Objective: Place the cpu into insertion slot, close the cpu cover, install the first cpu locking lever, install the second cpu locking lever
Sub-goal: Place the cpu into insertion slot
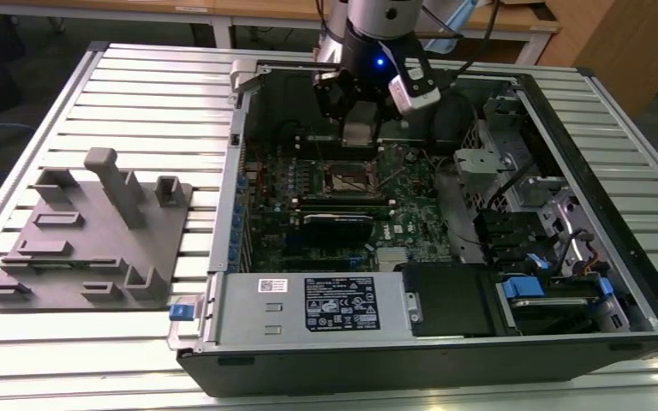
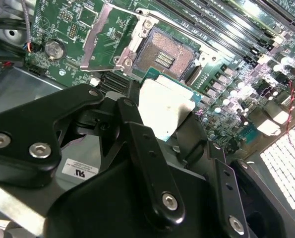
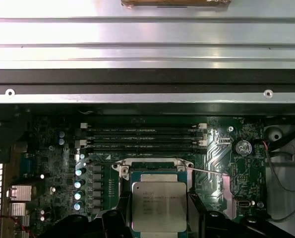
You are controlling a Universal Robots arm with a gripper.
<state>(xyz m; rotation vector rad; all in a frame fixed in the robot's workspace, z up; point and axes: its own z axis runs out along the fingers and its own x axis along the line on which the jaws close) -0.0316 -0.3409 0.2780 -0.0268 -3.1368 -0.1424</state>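
- gripper [image 1: 358, 130] clenched on the cpu [image 3: 159, 204], pinching two opposite edges, silver top showing
- cpu hangs over the near edge of the insertion slot [image 2: 166, 51], not seated
- cpu cover [image 2: 105, 30] swung open just beside the insertion slot
- slot sits inside the computer case [image 1: 603, 171] on the bench [image 1: 134, 86]

arm [image 1: 375, 21] | reaching straight down | wrist vertical | jaws clamped (gripping, not spread)

Arm over the open computer case [image 1: 421, 366].
The gripper [image 1: 358, 142] holds the cpu [image 1: 358, 130] above the insertion slot [image 1: 349, 181].
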